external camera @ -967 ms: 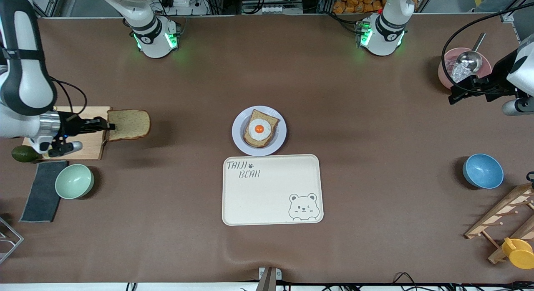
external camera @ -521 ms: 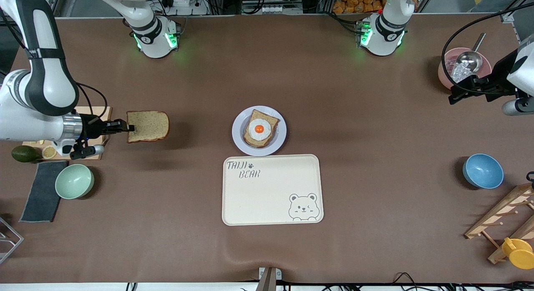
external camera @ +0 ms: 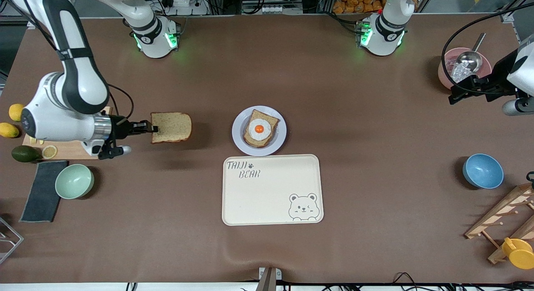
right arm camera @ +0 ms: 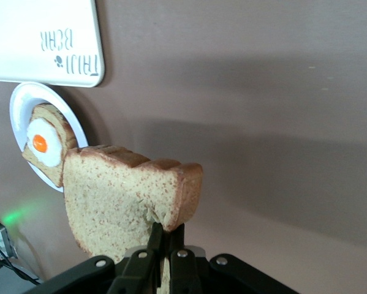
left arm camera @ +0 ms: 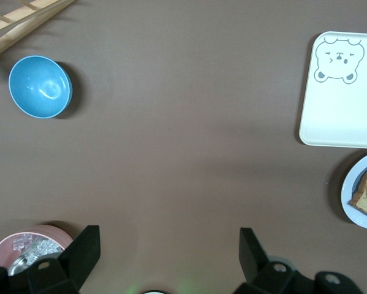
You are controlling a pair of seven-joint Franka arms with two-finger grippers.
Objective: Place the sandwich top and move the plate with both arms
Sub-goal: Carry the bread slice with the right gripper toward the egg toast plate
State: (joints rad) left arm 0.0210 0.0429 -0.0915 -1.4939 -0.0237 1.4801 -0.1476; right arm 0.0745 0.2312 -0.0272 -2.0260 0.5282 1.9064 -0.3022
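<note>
My right gripper (external camera: 153, 128) is shut on the crust edge of the sandwich top (external camera: 172, 127), a plain tan bread slice, and holds it in the air over the brown table between the cutting board and the plate. In the right wrist view the slice (right arm camera: 122, 199) stands above my closed fingers (right arm camera: 168, 236). The pale plate (external camera: 239, 137) sits mid-table with a bread slice bearing a fried egg (external camera: 259, 128); it also shows in the right wrist view (right arm camera: 21, 101). My left gripper (external camera: 454, 94) waits open and empty at the left arm's end, beside a pink bowl; its fingers (left arm camera: 82, 250) show wide apart.
A cream bear tray (external camera: 272, 189) lies just nearer the camera than the plate. A wooden cutting board (external camera: 71, 149), avocado, lemons, green bowl (external camera: 74, 181) and dark cloth sit at the right arm's end. A pink bowl with scoop (external camera: 449, 65), blue bowl (external camera: 482, 170) and wooden rack (external camera: 500, 218) sit at the left arm's end.
My right gripper has carried the bread slice off the cutting board and toward the plate. The left arm has not moved.
</note>
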